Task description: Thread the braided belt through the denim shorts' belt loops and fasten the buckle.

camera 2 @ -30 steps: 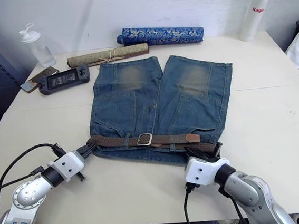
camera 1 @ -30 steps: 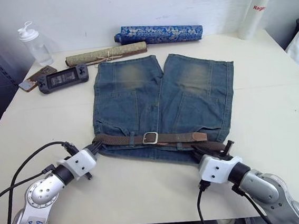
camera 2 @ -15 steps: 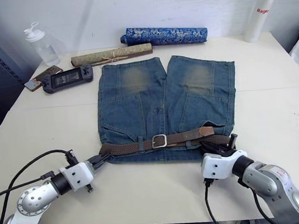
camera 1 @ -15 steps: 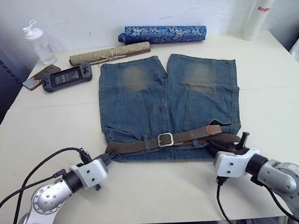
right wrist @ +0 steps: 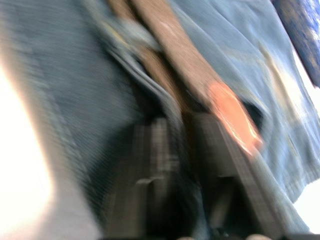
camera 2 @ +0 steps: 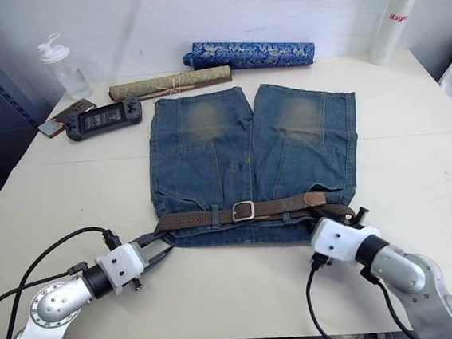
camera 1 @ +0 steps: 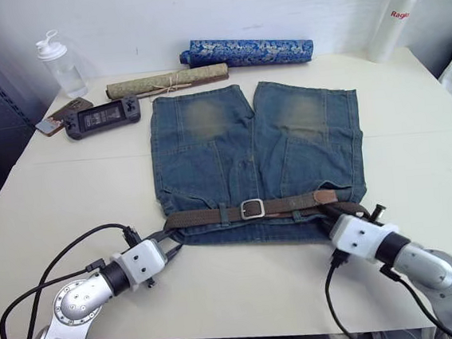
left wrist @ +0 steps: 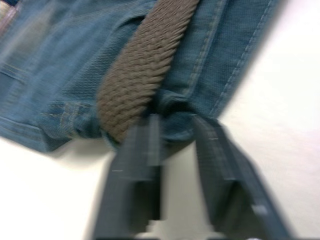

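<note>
The denim shorts [camera 1: 256,150] lie flat on the table, legs pointing away from me and waistband nearest me. The braided belt [camera 1: 203,217] runs along the waistband under the belt loops [camera 1: 224,214]. Its silver buckle [camera 1: 251,209] sits mid-waist and its tan tip [camera 1: 323,196] lies toward the right. My left gripper [camera 1: 169,243] is open at the waistband's left corner, and the denim corner [left wrist: 175,120] rests at its fingertips. At the waistband's right end my right gripper [camera 1: 360,210] is open, with the denim edge [right wrist: 165,105] and the belt lying between its fingers.
At the table's far edge are a blue patterned roll [camera 1: 247,50], a tan roll [camera 1: 167,80], a handheld console [camera 1: 99,117], a clear bottle [camera 1: 57,64] and a white bottle [camera 1: 391,16]. Black cables [camera 1: 50,258] trail from both wrists.
Both grippers were shut on the waistband corners and have now spread their fingers. The waistband, slanted a second ago, now lies straight across. The camera has shifted slightly.
</note>
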{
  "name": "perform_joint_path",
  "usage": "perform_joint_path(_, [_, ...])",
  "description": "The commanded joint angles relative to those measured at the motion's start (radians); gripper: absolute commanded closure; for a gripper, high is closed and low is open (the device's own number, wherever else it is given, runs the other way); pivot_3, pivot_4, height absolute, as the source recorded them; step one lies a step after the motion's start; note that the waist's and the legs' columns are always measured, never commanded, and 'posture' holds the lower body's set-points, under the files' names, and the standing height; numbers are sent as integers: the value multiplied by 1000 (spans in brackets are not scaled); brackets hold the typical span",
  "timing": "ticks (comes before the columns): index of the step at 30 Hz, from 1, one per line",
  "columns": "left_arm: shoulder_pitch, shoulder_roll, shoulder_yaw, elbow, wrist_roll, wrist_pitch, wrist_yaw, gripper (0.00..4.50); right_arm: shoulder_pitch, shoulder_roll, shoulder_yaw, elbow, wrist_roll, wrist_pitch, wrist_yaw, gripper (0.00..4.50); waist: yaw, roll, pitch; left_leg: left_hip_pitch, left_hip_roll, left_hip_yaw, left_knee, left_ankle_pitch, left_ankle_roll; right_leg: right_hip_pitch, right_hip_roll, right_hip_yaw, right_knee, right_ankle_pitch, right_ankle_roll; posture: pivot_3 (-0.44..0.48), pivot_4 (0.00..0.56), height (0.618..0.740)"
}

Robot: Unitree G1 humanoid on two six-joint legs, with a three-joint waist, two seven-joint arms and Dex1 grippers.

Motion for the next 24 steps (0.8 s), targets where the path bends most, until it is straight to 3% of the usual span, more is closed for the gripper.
perform_joint_path(1, [21, 13, 55, -75, -119, 97, -54, 1205, 18, -36, -100, -30, 143, 85, 103, 1418, -1, 0, 0, 0, 0, 0, 0, 0, 0, 0, 0, 0, 0, -2, -4, 0, 150, 637])
perform_joint_path(4, [41, 48, 136, -159, -261, 200, -120, 1205, 32, -95, -215, -69, 317, 145, 233, 29, -6, -4, 6, -1, 1, -1, 0, -1, 1, -1, 0, -1, 0, -5, -8, 0, 150, 637])
perform_joint_path(11, [71, 170, 320, -290, -598, 468, -259, 1205, -38, -154, -405, -87, 671, 369, 334, 29, -13, -5, 16, -1, 3, 1, 0, -1, 1, 0, 1, -2, -1, -7, -11, 0, 150, 637])
perform_joint_path(15, [-47, 184, 400, -243, -734, 588, -207, 1205, -166, -134, -442, -21, 762, 440, 264, 29, -10, -4, 18, -1, 6, 1, 0, 0, 1, -1, 0, -2, -2, -7, -11, 0, 150, 637])
perform_joint_path(24, [-139, 149, 399, -181, -696, 597, -150, 1205, -232, -111, -389, 36, 748, 475, 168, 29, -9, -4, 18, -2, 3, 0, 0, -3, 2, 0, -1, -1, -9, -5, -8, 0, 150, 637])
